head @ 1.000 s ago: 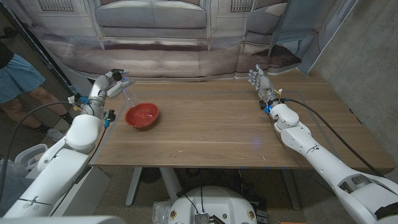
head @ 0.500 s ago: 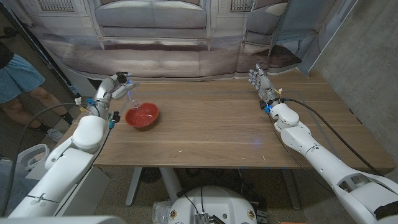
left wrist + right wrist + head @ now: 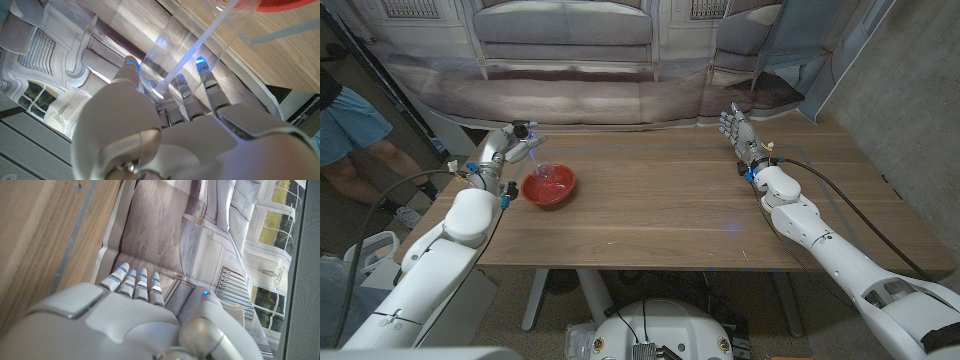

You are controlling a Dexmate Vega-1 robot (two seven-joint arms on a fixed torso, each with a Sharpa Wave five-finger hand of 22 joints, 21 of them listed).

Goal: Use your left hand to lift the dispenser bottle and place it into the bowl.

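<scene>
1 clear bottle (image 3: 534,152) gripped by left robot hand (image 3: 510,141), held tilted over far rim of 1 red bowl (image 3: 549,185) | since earlier frame: bottle carried nearer bowl | right robot hand (image 3: 738,129) open, held above surface (image 3: 700,200), unmoved

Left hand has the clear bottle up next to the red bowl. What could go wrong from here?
1. The clear plastic dispenser bottle is smooth and held by the left hand tilted; it may slip or rotate on release.
2. The red round bowl looks shallow and sits near the wooden table left edge; a tall bottle could tip out or nudge it off.
3. The bottle seems only partly over the rim, so an early release may miss.
</scene>
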